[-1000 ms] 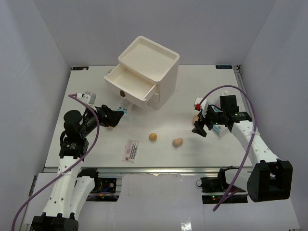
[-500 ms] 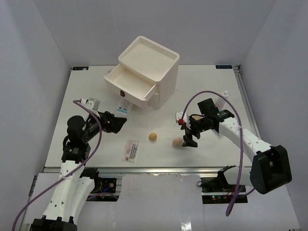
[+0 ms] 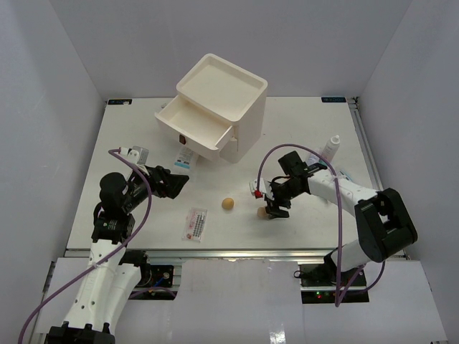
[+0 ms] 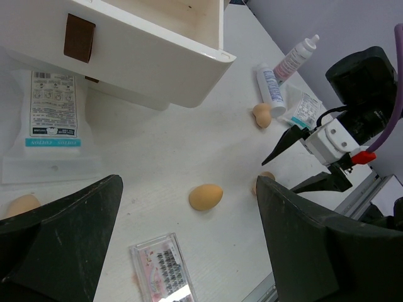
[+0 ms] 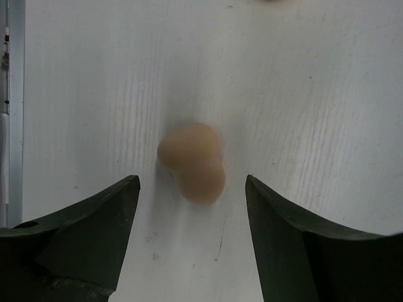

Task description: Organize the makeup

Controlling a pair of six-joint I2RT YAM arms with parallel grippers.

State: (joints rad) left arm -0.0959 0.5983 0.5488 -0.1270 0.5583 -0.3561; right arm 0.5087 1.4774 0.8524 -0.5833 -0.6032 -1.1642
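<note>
White table (image 3: 301, 122) carries everything. Large cream plastic box (image 3: 222, 89) stands at the back centre, with one drawer (image 3: 193, 123) pulled out toward the left side.

Left gripper (image 3: 175, 183): jaws spread wide, nothing between them, touching nothing. It hangs over the table just in front of the box.

Right gripper (image 3: 271, 208): jaws likewise wide apart, set either side of a tan egg-shaped sponge (image 5: 192, 162) at front centre. We see bare table between each finger and that sponge, so no contact and no grip.

Flat clear sachet with blue print (image 4: 53, 119) lies at the foot of the box, below the drawer. Flat clear sachet with pink-red print (image 3: 195, 223) lies near the front edge, between the two grippers. White-blue tube (image 4: 269, 88) and small white bottle (image 3: 330, 147) are on the right side, near each other, with a third sachet (image 4: 305, 107) just beside the tube.

Second tan sponge (image 3: 228, 204) sits loose to the left of the right gripper, apart from it. Third sponge (image 4: 261, 115) is just beside the tube's end. Fourth sponge (image 4: 22, 204) shows by the left gripper's finger, near the blue-print sachet.
</note>
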